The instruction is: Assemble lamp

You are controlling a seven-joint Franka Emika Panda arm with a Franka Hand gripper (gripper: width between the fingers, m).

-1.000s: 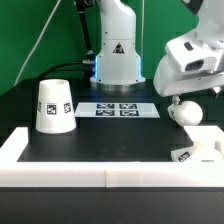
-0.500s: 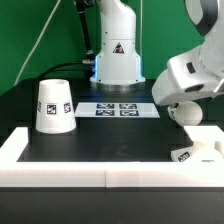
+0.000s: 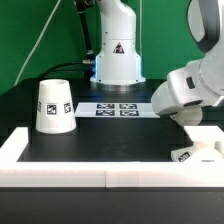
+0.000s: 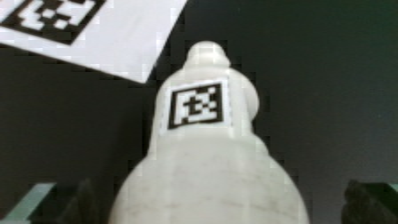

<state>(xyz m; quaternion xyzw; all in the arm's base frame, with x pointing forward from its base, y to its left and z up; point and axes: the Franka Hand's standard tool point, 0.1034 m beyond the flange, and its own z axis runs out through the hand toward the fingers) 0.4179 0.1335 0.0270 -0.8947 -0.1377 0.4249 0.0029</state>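
A black table [image 3: 110, 135] with a raised white frame [image 3: 90, 172] along its near edge stands before a green curtain [image 3: 30, 40].

In the wrist view, the gripper [image 4: 210, 203] is aimed at the bulb [image 4: 205, 130]. The bulb rests on the table between the fingers [image 4: 54, 200]. The fingers are spread, with one dark tip on each side of the bulb's wide end. A strip of table shows between each tip and the bulb, so neither tip touches it. The bulb's neck points away from the fingers, toward the marker board [image 4: 80, 35]. A square tag on the bulb faces the camera.

In the exterior view, the arm [image 3: 195, 90] hides part of the bulb and the fingers. The shade [image 3: 55, 105] stands wide end down, well apart from the fingers, beside the marker board on the exterior view's left. The base [image 3: 185, 153] sits near the fingers, closer to the camera, by the frame at the exterior view's right.
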